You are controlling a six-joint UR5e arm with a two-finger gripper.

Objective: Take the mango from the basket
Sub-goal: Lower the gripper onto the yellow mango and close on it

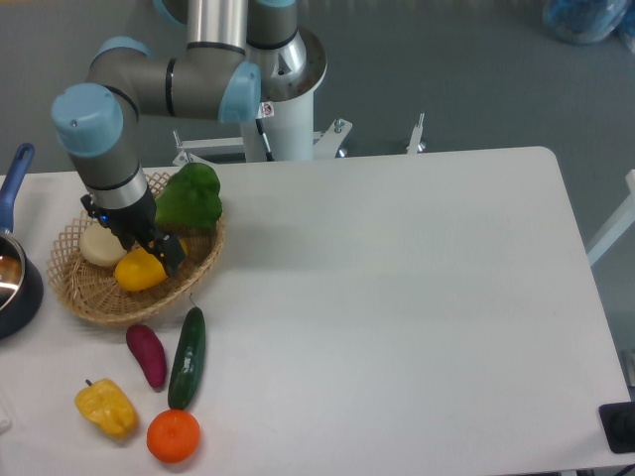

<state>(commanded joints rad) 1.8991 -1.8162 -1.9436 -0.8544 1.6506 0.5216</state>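
**A:** Wicker, tan and open-latticed at the rim: that is the basket [94, 302], sitting at the far left of the white table [417, 317]. What lies in it?

**B:** The mango [136, 271], yellow-orange and glossy, lies in the middle of the basket. Only its left and near part shows, because the gripper [152, 250] is right over it. To the left of the mango, touching it, is a pale round vegetable [99, 245]. On the far right side of the basket sits a leafy green vegetable [189, 198].

**A:** And the gripper's state?

**B:** Its dark fingers reach down toward the mango from the far side. Whether they are spread open or pinching the fruit, I cannot tell; the wrist and the fingers hide the gap. The mango rests in the basket, not lifted.

**A:** What else is on the table?

**B:** Near the basket, on the table, a purple sweet potato [146, 355] lies just left of a dark green cucumber [187, 357]. Nearer the front edge are a lumpy yellow bell pepper [106, 408] and, to its right, a round orange [173, 435]. At the left edge, a dark pan [14, 288] with a blue handle [12, 184] stands just beside the basket.
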